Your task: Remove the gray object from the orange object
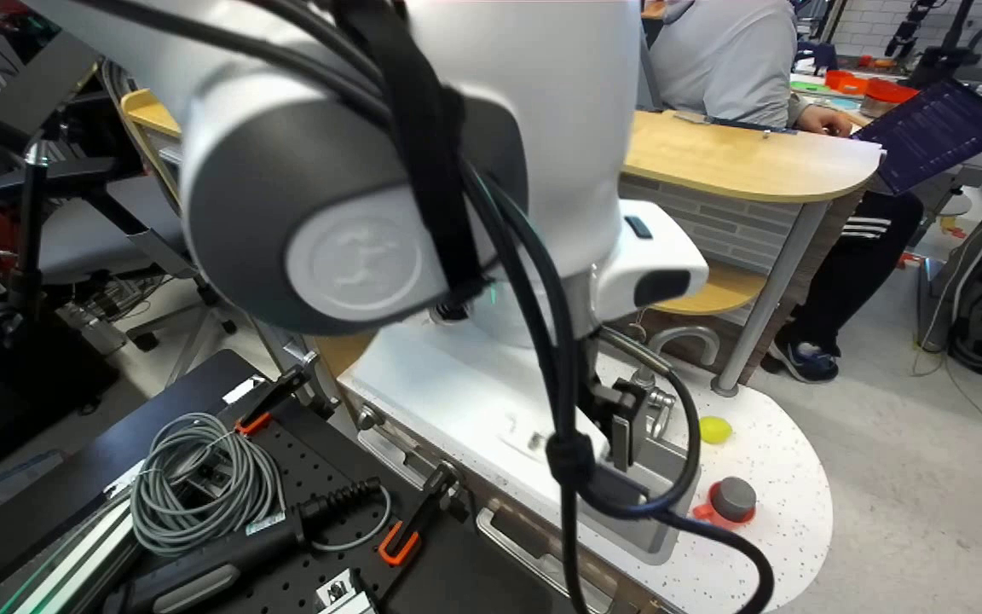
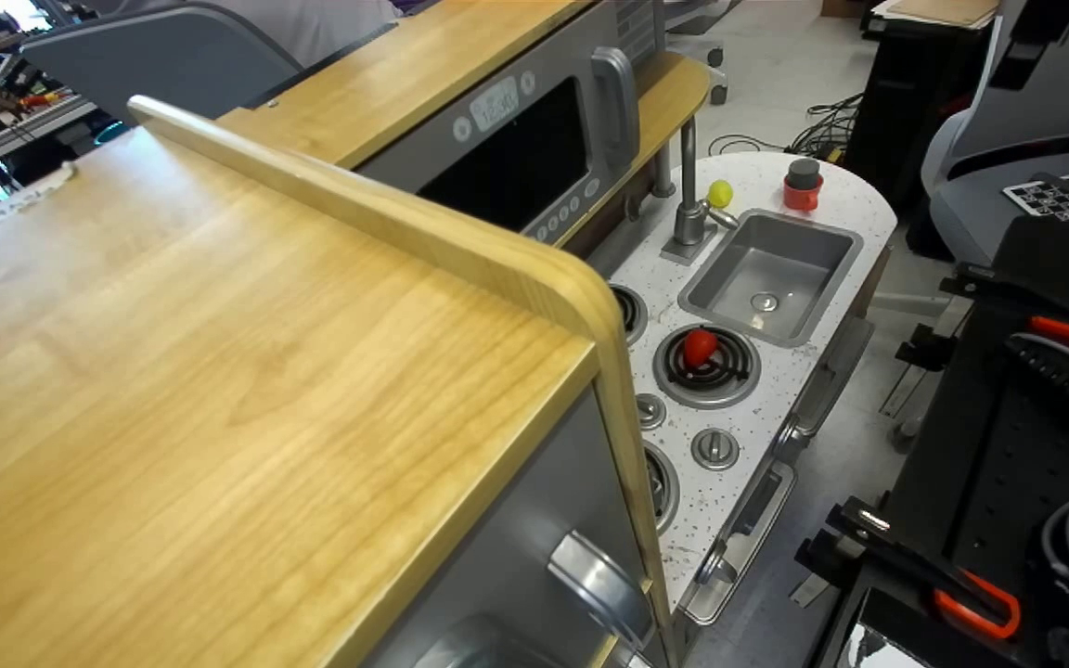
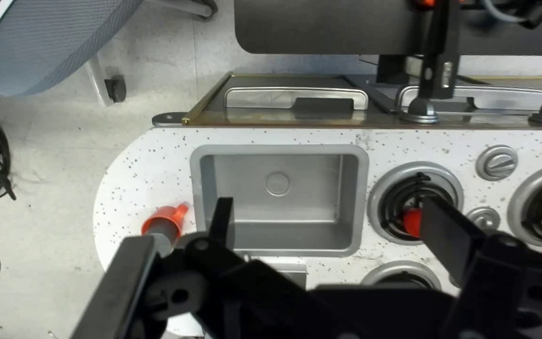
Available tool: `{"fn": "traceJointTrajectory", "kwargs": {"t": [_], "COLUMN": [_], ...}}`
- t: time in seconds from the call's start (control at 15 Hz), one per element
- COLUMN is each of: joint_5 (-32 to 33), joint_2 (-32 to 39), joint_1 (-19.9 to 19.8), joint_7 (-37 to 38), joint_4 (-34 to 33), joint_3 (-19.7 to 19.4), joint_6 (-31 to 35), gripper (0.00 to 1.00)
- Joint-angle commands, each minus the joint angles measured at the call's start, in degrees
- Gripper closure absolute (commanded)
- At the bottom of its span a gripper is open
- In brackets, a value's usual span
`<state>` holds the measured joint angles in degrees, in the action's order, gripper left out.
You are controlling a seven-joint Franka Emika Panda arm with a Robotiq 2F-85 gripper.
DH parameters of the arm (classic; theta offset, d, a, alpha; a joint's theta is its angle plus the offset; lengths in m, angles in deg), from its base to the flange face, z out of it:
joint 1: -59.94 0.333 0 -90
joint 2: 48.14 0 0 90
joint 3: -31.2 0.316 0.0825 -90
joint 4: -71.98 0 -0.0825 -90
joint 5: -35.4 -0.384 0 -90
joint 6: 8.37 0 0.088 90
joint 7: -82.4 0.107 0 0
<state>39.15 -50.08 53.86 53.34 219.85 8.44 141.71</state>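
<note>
My pincer [image 3: 331, 221] stands wide, jaws well apart, part of the sink [image 3: 278, 149] showing between them in the wrist view. Gray object [image 2: 804, 173]: in both exterior views it sits in the orange mug [image 2: 802, 198], its top above the rim. The mug stands on the speckled white counter [image 3: 134, 169], beside the sink near the rounded end, handle toward the sink.

Markings noted: on my arm [image 1: 576, 128], a raised round emblem [image 1: 355, 260], figure indistinct, in an exterior view. Microwave [image 2: 516, 158]: pale display [image 2: 495, 104] with dark characters, too blurred to read; oval buttons [image 2: 564, 214] below, symbols illegible. Black-and-white patterned board [image 2: 1068, 209] on a gray chair [image 3: 64, 42]. Small white label [image 1: 265, 523] by the coiled gray cable [image 1: 154, 495], print too small to read. Dark blue panel [image 1: 938, 136] in the background: faint rows of marks, too fine to read.
</note>
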Motion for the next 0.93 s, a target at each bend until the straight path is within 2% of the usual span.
{"fn": "traceJointTrajectory", "kwargs": {"t": [0.0,0.27,0.6,0.87], "joint_5": [-5.8,-7.1,-7.5,-6.8], "joint_2": [13.8,23.9,35.6,44.6], "joint_1": [-5.1,-13.9,-24.5,-26.6], "joint_7": [-6.2,-7.1,-5.2,2.5], "joint_4": [-7.6,-14.6,-26.4,-37.0], "joint_3": [2.6,6.3,10.5,10.8], "joint_6": [4.2,8.1,8.3,8.3], "gripper": [0.00,0.00,0.00,0.00]}}
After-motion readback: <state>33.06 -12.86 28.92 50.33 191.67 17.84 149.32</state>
